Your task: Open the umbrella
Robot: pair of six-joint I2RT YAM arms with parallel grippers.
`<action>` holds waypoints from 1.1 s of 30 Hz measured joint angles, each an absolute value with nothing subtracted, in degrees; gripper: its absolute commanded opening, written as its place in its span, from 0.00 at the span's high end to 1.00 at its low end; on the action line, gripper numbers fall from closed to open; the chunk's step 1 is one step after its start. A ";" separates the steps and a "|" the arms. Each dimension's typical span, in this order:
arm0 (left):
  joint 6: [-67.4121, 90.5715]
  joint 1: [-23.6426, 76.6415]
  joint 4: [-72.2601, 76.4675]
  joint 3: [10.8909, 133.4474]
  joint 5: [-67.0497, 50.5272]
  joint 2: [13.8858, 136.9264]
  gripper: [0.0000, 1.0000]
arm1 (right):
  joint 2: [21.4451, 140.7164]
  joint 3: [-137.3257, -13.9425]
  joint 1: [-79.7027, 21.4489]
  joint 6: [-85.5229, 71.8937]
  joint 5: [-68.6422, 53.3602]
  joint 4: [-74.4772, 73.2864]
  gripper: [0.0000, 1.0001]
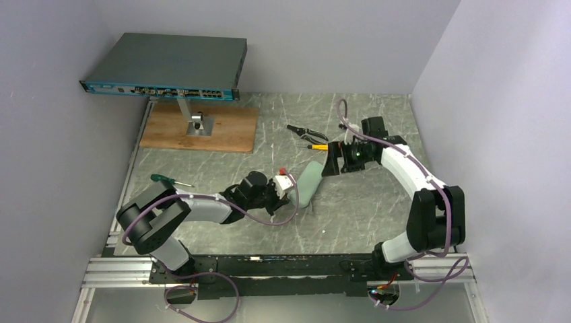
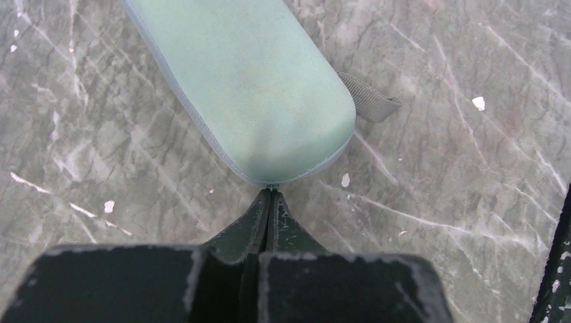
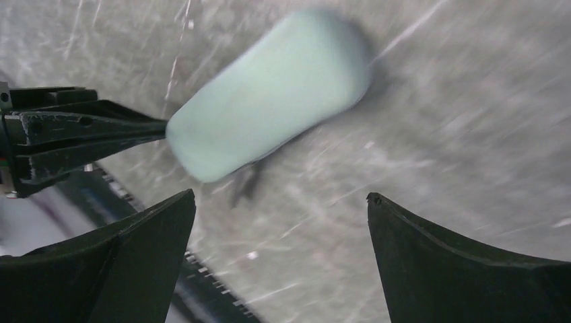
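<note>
Though its catch is hidden, left gripper (image 2: 271,196) sits closed at case (image 2: 249,87) tip, right gripper (image 3: 280,195) spread.

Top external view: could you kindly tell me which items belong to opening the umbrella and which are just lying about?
Job in hand: pale green case; left gripper, shut at its end seam; right gripper, open by its far end.
Lying about: green screwdriver; black pliers; yellow-handled tool; network switch; wooden board.

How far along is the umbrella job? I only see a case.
Barely begun: the green case lies closed, no umbrella showing. In hand: left gripper shut at its end seam, right gripper open above. Left: opening case, then umbrella.
</note>
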State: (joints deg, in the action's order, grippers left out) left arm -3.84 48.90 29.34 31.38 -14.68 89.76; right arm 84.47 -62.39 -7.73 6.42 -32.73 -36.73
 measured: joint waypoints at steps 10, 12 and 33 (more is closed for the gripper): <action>-3.55 52.77 29.54 36.03 -13.78 94.00 1.00 | 90.85 -56.62 -9.04 -13.10 -36.12 -35.79 0.02; -3.57 53.56 29.61 36.62 -13.56 94.41 1.00 | 92.68 -56.66 -9.82 -15.20 -36.14 -34.00 0.06; -4.25 50.11 29.12 37.10 -13.54 95.11 1.00 | 104.49 -61.95 -13.15 -10.44 -41.89 -30.35 1.00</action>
